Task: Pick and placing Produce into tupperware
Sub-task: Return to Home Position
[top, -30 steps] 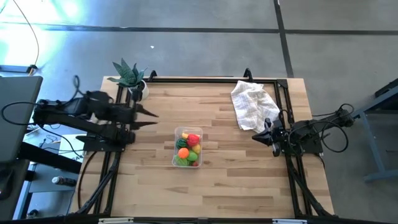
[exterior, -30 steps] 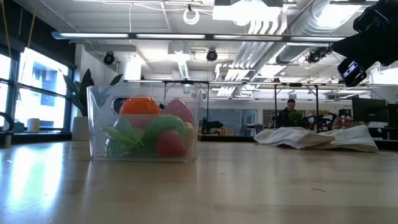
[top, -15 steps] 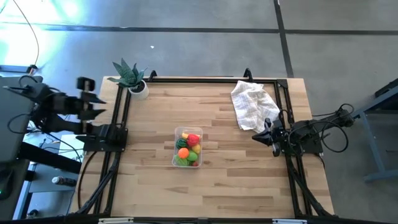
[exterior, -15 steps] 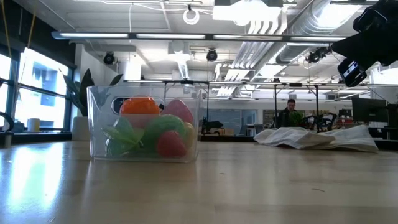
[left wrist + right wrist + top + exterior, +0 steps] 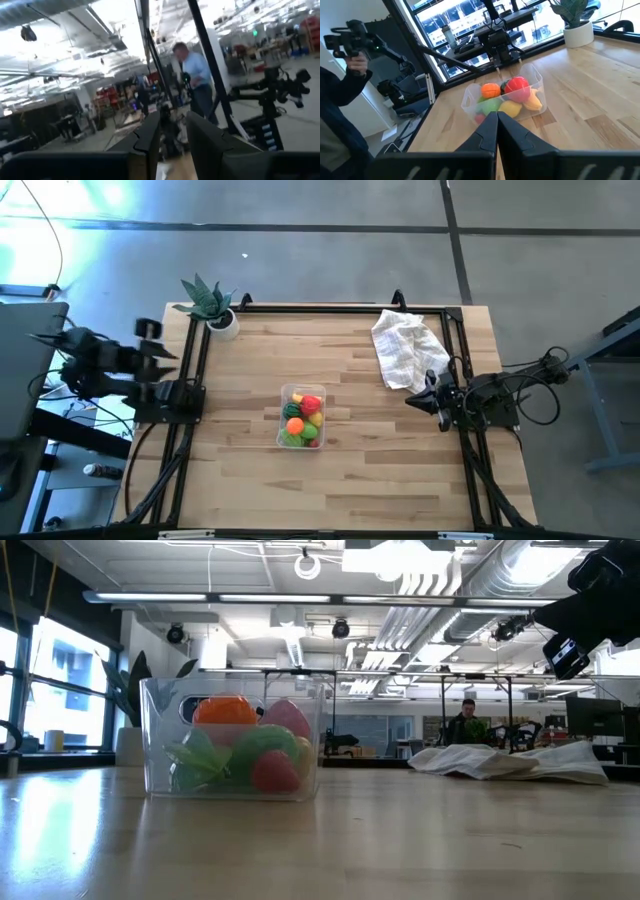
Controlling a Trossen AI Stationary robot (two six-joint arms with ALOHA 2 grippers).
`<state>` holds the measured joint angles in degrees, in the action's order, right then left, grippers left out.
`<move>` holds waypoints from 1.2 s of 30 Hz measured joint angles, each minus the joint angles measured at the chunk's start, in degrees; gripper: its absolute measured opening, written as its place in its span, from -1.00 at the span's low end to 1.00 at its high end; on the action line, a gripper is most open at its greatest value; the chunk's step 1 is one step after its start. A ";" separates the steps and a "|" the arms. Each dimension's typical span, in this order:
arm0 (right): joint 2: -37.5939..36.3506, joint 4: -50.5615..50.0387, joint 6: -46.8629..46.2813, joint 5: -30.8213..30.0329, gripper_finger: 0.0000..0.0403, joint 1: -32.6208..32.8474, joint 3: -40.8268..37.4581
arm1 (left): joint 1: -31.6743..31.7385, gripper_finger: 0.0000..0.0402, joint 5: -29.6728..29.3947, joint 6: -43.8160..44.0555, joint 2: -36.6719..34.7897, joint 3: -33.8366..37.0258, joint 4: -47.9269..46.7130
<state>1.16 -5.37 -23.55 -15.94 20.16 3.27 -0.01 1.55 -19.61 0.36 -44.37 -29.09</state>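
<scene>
Left gripper, withdrawn since a second ago from over the table to beyond its left edge, fingers parted, empty; right gripper parked at the right edge, closed on nothing; produce lies in the tub mid-table; return-to-rest step seemingly in hand, next needing the left gripper settled.

I've got the left arm folded beyond the desk's left edge, with the left gripper held level and its fingers a little apart. The right arm sits at the right edge, its right gripper aimed inward over the desk, fingers pressed together.
</scene>
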 joint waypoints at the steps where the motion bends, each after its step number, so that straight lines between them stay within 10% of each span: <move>1: 0.04 0.00 0.00 0.02 -1.00 0.02 0.00 | 0.00 -0.58 0.26 0.37 0.08 1.89 2.67; 9: 0.33 0.00 0.00 0.02 -1.00 0.00 0.02 | 0.00 -0.58 4.28 2.80 0.06 18.64 31.18; 17: 0.33 0.00 0.00 0.02 -1.00 0.02 0.02 | 0.00 -0.58 4.00 8.34 0.00 31.60 38.20; 36: 0.33 0.00 0.00 0.02 -1.00 0.01 0.02 | 0.00 -0.58 2.13 7.97 0.22 38.57 23.86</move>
<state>1.50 -5.37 -23.55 -15.92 20.18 3.29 -0.01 3.69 -11.64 0.58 -5.80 -5.23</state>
